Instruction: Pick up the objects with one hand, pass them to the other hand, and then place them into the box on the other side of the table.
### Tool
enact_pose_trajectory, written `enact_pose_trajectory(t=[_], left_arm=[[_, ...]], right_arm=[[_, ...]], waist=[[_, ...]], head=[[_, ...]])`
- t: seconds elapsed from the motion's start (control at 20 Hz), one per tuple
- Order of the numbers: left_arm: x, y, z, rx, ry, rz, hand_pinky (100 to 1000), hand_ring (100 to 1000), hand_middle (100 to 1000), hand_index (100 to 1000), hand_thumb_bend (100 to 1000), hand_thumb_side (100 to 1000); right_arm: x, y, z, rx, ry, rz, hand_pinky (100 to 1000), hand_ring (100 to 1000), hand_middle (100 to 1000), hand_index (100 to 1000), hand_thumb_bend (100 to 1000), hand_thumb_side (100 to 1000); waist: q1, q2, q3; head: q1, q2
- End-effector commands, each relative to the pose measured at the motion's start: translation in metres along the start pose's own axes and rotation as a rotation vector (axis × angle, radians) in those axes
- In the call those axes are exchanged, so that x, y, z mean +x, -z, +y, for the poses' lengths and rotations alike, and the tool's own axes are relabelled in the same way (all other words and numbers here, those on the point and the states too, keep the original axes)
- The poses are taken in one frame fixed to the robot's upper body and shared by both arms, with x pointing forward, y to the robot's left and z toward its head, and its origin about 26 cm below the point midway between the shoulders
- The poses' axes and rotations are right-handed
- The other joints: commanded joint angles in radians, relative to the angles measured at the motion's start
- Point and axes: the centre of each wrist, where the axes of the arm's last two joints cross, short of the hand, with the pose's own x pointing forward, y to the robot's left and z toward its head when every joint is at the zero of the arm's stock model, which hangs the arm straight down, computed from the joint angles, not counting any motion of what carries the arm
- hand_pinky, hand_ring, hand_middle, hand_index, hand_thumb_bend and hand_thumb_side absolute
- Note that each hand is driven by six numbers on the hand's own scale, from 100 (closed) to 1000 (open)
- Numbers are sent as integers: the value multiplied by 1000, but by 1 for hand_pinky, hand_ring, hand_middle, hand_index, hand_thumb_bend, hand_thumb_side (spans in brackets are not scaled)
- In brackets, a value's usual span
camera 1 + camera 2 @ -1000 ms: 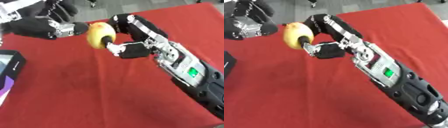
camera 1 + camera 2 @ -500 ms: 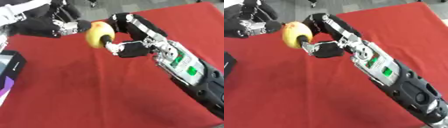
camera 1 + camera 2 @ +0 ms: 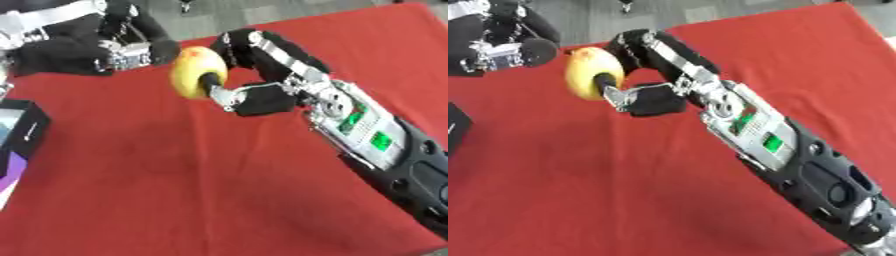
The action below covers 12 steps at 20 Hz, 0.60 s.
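Closing in from the left since a second ago, the left hand (image 3: 105, 50) now has its curled fingers close to the yellow, apple-like fruit (image 3: 197, 72), with a small gap still between them, while the right hand (image 3: 249, 90) pinches the fruit between thumb and fingers above the red tablecloth (image 3: 201, 185). If the right hand releases before the left wraps round it, the fruit would likely drop, roll on the cloth, and miss the dark box (image 3: 19, 127) at the left edge.

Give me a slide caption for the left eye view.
Right hand holds a yellow fruit out toward the left hand above the red table.
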Motion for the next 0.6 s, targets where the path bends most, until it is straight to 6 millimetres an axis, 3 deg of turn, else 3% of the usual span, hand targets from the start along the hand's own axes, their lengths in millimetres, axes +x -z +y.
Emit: enact_pose_trajectory(t=[0.05, 0.4, 0.6], left_arm=[[3, -2, 9, -14, 8, -3, 761, 720, 697, 766, 452, 681], [1, 2, 11, -74, 33, 11, 753, 723, 702, 771, 418, 689], [-3, 5, 12, -87, 29, 20, 753, 722, 699, 769, 405, 650]], right_arm=[[8, 1, -10, -15, -26, -21, 693, 606, 428, 588, 100, 137], [14, 1, -15, -18, -31, -34, 690, 608, 432, 592, 100, 161], [14, 2, -15, 7, -45, -40, 692, 613, 437, 599, 100, 190]], waist=[[8, 2, 3], [9, 6, 6], [9, 6, 5]], head=[[-3, -11], [-5, -13], [-6, -11]])
